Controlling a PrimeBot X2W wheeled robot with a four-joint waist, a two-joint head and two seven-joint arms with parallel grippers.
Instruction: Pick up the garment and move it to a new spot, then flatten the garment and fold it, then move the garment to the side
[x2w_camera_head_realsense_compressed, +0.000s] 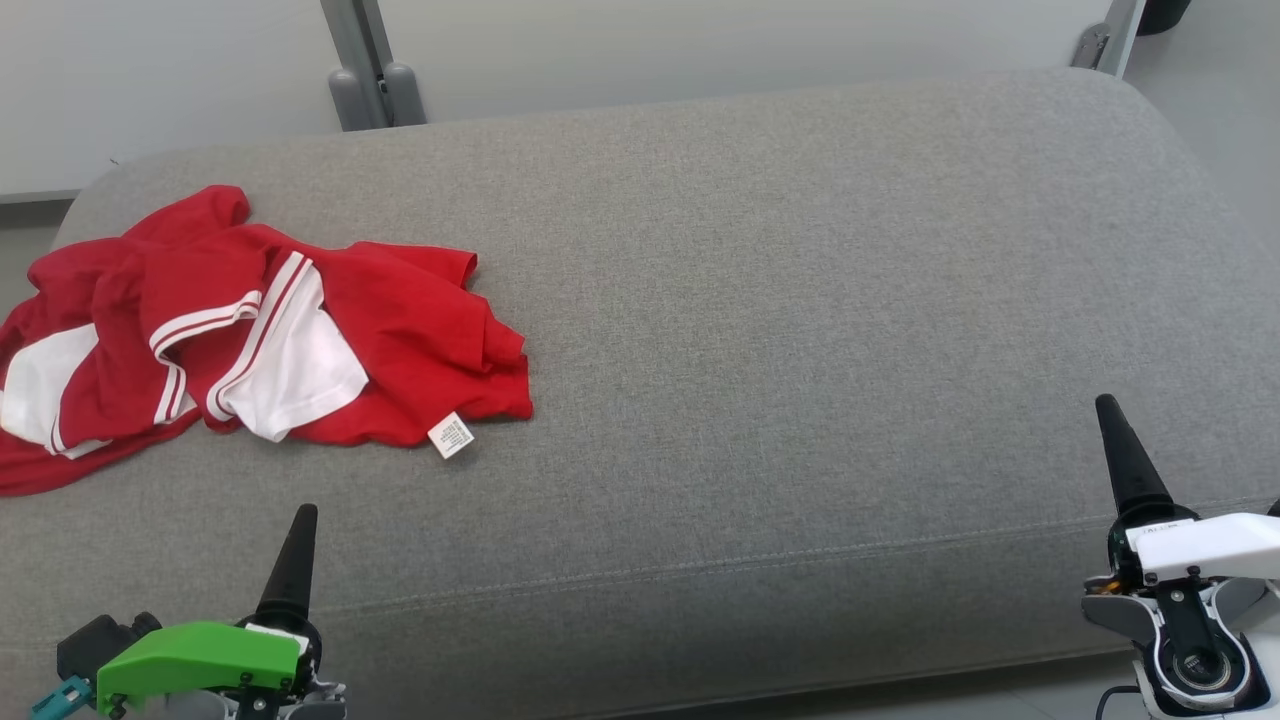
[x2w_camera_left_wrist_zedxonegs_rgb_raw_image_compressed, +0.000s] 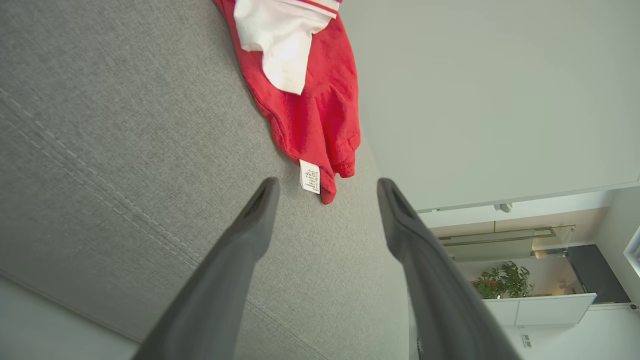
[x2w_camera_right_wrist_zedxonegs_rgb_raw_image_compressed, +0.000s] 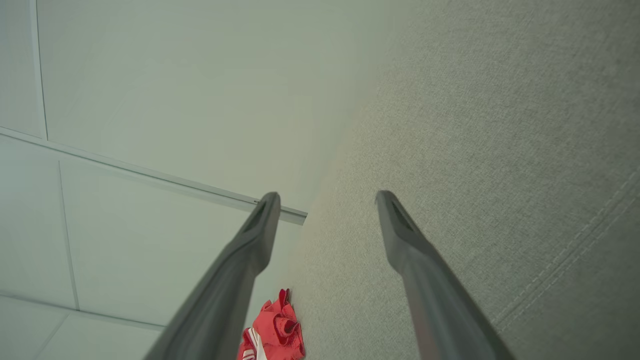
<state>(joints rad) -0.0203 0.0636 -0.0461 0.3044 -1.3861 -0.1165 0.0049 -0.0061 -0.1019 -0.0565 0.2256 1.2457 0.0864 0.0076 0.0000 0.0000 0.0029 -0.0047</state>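
Both claws stand wide open with nothing in them: the left claw (x2w_camera_left_wrist_zedxonegs_rgb_raw_image_compressed: 327, 182), under its green housing (x2w_camera_head_realsense_compressed: 195, 660), sits at the near left edge of the cushion (x2w_camera_head_realsense_compressed: 800, 300), and the right claw (x2w_camera_right_wrist_zedxonegs_rgb_raw_image_compressed: 327, 194), under its white housing (x2w_camera_head_realsense_compressed: 1210, 545), sits at the near right edge. From my head view the garment (x2w_camera_head_realsense_compressed: 400, 320) lies crumpled on the left part of the cushion, red with white panels and red-and-white striped trim, its left side running out of frame. I can see its white care label (x2w_camera_head_realsense_compressed: 451, 435) turned out at the near right corner, flat on the fabric. Through the left wrist view that corner lies just beyond the left fingertips and apart from them. The right claw is well apart from the garment, which I see small and low between its fingers. What I work on is a broad grey woven upholstery with rounded far corners and a stitched seam (x2w_camera_head_realsense_compressed: 700, 570) along the near edge. Behind it is a pale wall (x2w_camera_head_realsense_compressed: 700, 40) with grey metal posts (x2w_camera_head_realsense_compressed: 375, 90). Off to the side, the left wrist view gives me a potted plant (x2w_camera_left_wrist_zedxonegs_rgb_raw_image_compressed: 500, 285) above a white cabinet (x2w_camera_left_wrist_zedxonegs_rgb_raw_image_compressed: 540, 307).
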